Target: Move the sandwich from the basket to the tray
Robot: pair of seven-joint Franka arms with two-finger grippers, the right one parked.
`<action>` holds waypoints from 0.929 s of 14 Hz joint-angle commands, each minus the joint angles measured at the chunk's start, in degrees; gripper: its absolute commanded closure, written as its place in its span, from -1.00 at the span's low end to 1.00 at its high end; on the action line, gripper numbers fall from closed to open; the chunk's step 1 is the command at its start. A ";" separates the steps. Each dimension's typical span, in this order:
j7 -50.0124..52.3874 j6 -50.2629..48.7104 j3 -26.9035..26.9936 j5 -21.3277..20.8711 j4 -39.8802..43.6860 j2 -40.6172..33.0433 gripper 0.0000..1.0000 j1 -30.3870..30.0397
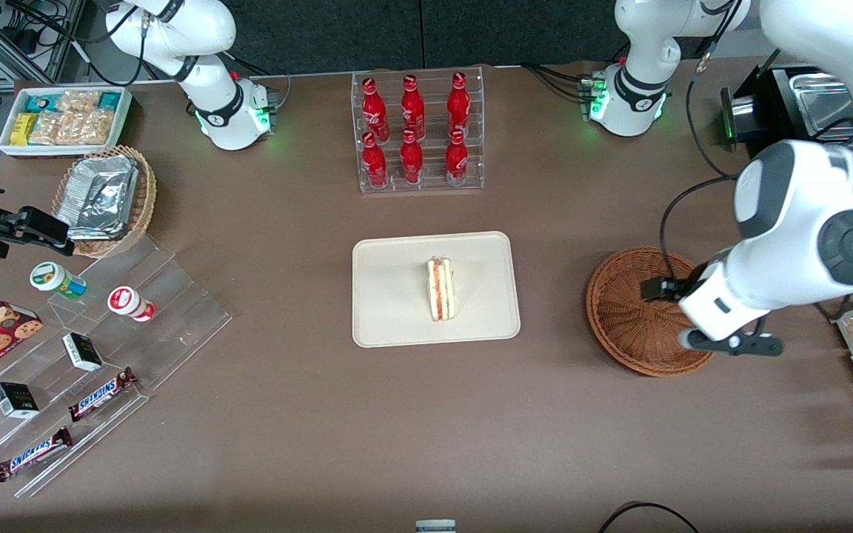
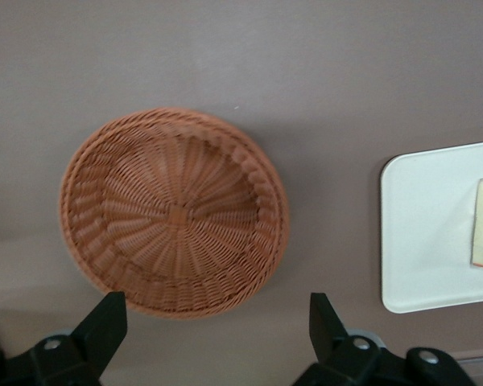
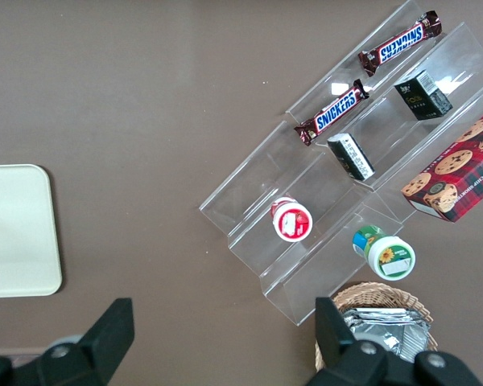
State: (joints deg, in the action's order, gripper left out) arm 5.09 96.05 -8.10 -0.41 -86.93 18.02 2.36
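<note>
The gripper [image 2: 217, 322] hangs above the basket [image 1: 637, 311] with its fingers spread apart, holding nothing. The sandwich [image 1: 441, 289] lies on the tray [image 1: 389, 296], well apart from that basket.

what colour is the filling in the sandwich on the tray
Red and pale layers in the white triangular sandwich, clearest in the front view.
</note>
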 commanded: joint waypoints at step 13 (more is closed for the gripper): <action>-0.78 -8.33 1.42 0.05 -13.20 -21.80 -1.00 -5.53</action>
State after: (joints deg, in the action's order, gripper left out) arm 5.00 90.59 -6.38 -0.40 -102.71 -3.32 -2.70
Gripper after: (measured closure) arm 0.000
